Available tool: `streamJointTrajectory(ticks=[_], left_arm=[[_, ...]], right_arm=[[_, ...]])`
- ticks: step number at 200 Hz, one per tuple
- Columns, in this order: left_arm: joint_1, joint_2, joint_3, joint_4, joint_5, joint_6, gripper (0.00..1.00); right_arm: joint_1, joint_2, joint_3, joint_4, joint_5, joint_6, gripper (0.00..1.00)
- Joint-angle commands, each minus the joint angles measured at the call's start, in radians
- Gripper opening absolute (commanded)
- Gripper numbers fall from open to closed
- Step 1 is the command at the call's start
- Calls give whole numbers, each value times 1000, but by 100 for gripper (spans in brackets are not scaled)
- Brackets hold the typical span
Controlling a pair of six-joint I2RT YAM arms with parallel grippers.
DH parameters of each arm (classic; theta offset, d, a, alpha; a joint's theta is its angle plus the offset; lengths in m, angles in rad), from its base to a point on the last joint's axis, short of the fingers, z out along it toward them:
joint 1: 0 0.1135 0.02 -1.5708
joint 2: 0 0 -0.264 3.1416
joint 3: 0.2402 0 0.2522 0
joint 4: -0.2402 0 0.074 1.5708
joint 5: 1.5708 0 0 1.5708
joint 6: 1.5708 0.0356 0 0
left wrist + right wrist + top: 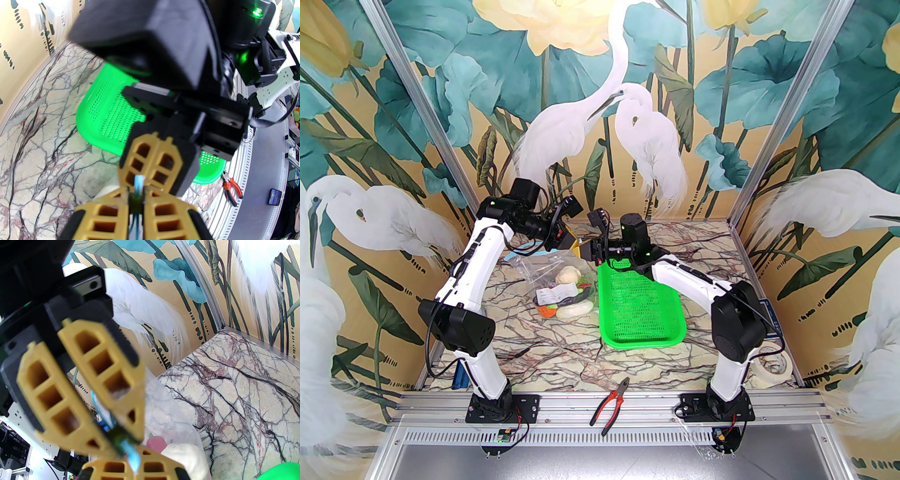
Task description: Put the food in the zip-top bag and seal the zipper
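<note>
Above the far middle of the marble table (543, 342), the two grippers meet tip to tip, both pinching the zipper (138, 181). In the left wrist view the left gripper (136, 204) has its yellow fingers pressed together on the light blue strip, and the right gripper (144, 182) is clamped on the same strip directly opposite. The zip-top bag (534, 276) hangs from this hold, its mouth lifted and its bottom resting on the table. The food lies bunched in the bottom of it: the cream cauliflower (568, 274), the white cucumber (576, 309) and an orange tomato (547, 310) are easy to make out, while the other pieces are crowded behind the white label (555, 294). The green basket (642, 337) sits just right of the bag. Red-handled pliers (610, 404) lie on the near rail between the arm bases.
</note>
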Motion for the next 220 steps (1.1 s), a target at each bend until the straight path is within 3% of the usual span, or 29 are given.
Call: streamJointTrajectory(ticks=[1, 100, 220], left_arm=[[38, -40, -7, -27, -23, 11, 14], [72, -93, -37, -14, -36, 15, 12], [102, -122, -77, 25, -134, -30, 11]], right_arm=[[-2, -56, -7, 1, 13, -23, 0], [-10, -101, -36, -22, 49, -45, 0], [-15, -150, -82, -75, 143, -53, 0]])
